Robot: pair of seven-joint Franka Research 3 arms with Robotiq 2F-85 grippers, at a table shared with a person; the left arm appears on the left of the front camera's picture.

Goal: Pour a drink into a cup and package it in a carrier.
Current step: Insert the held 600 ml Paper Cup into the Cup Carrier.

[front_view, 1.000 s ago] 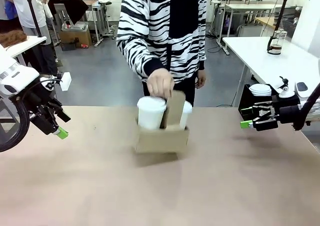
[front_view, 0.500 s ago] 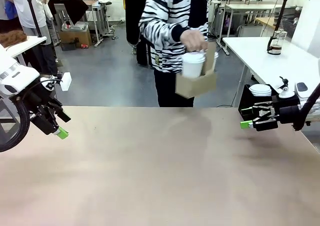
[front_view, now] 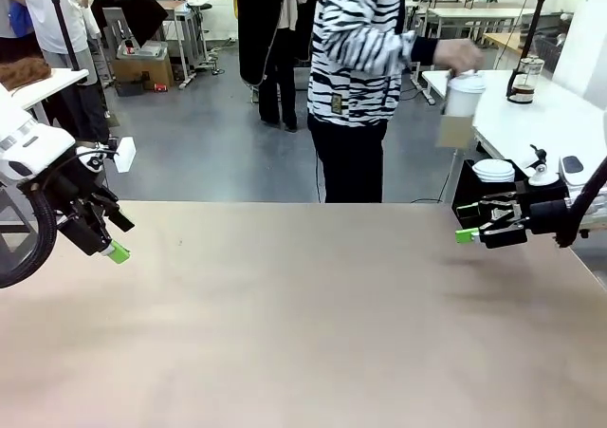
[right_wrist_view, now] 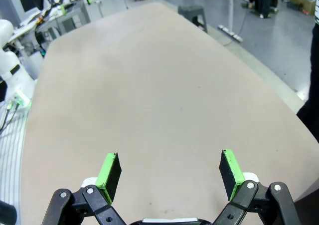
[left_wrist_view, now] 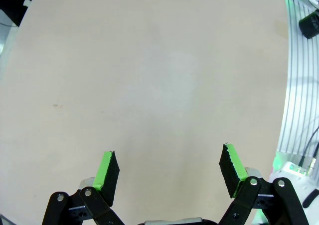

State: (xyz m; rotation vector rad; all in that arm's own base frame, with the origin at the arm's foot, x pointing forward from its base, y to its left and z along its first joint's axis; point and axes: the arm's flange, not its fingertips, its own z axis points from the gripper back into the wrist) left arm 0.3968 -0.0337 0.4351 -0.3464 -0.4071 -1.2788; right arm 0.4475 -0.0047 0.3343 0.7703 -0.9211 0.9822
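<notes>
Standing at the far side, turned toward the white side table [front_view: 550, 115], the person in the zebra-striped top holds the carrier [front_view: 455, 130] up in 1 hand [front_view: 453, 55]. That hand is closed over the top of the carrier, fingers wrapped round what looks like the handle divider, though motion blur makes the exact grip hard to read. The cup [front_view: 462, 94] sits in the carrier, white and taller than the brown cardboard. Both are in the air, just beside the near edge of the side table, not on the brown table [front_view: 303, 333].

The glass jug [front_view: 523, 79] stands upright on the side table, the drink [front_view: 521, 92] showing as a dark layer low inside it. A small stack of what look like white lids sits lower down, near the right arm.

The left gripper [front_view: 112, 241] hangs above the left edge of the brown table, pointed down and inward. From its wrist camera, the 2 green pads [left_wrist_view: 106, 169] stand wide apart with nothing between them, bare tabletop beyond.

The right gripper [front_view: 469, 224] is level at the right edge, pointing toward the middle. Its wrist camera shows the fingers [right_wrist_view: 110, 171] spread wide, gap empty, table surface running away ahead.
</notes>
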